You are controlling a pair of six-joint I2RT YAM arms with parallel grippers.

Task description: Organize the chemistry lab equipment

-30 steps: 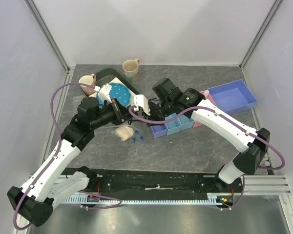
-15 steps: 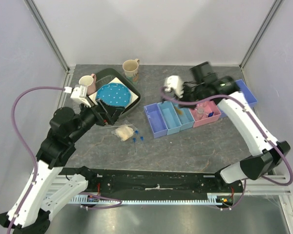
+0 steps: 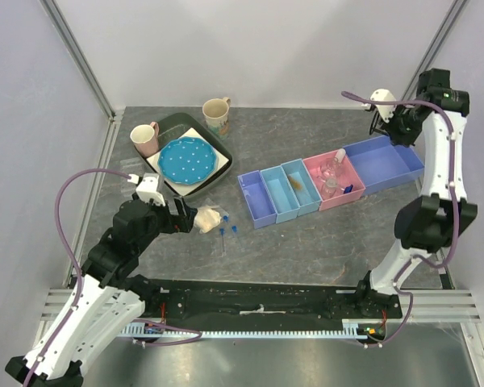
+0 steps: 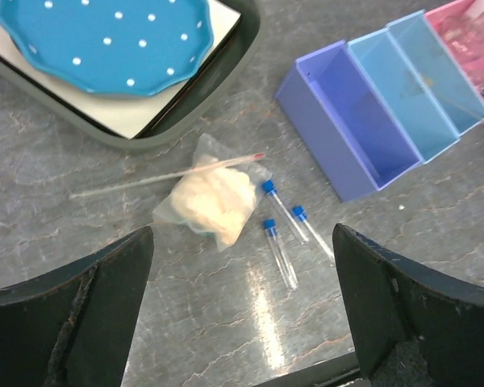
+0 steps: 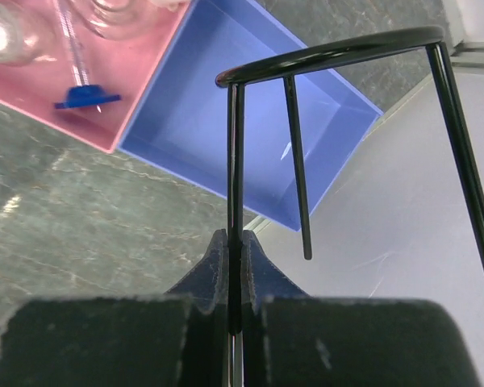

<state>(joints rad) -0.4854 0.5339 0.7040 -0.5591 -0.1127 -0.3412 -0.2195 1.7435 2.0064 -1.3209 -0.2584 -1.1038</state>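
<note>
My left gripper is open, hovering above the table with nothing between its fingers. Just beyond it lie three blue-capped test tubes, a clear bag of cotton and a thin glass thermometer resting across the bag. From above, the tubes sit right of the left gripper. My right gripper is shut on one leg of a black wire tripod stand, held high over the large blue bin at the far right. The right gripper is raised there.
A row of bins runs purple, two light blue, pink with glassware, then the large blue one. A dark tray with a teal dotted plate and two mugs stand at the back left.
The left arm has pulled back toward the near left and its jaws have opened. The right arm swung from the table's middle up to the far right corner, still shut.
</note>
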